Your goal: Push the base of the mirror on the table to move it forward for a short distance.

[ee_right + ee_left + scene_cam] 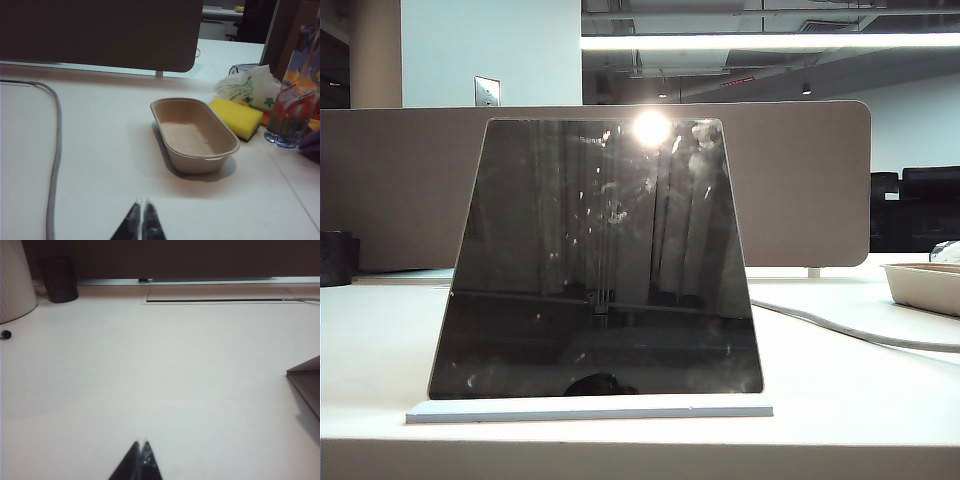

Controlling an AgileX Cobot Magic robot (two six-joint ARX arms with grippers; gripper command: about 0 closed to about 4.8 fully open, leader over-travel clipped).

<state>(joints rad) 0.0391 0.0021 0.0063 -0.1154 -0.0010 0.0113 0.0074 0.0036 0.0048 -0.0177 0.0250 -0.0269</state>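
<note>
The left fingers (pixel 141 452) hang well above bare counter (pixel 150 380), tips pressed together with nothing between them. Ahead of them and well off to one side, a corner of the mirror (pixel 309 385) comes in at the frame edge; whether its base shows there cannot be told. Farther on lie a slot in the counter (pixel 215 299), a black cup (pixel 60 280) and a pale ribbed object (pixel 15 280).

The right fingers (pixel 141 220) are likewise clenched on nothing, well above the counter. A grey cable (pixel 55 150) runs beside them. Ahead sits a beige tray (pixel 195 135); just past it are a yellow sponge (pixel 237 116), a printed bag (pixel 247 86) and a glass (pixel 292 120). The divider (pixel 100 30) closes the far side.

From the exterior view, the mirror (pixel 595 260) stands upright on its base (pixel 588 409) near the counter's front edge, glare near its top. Neither pair of fingers shows there, and none touches the base.
</note>
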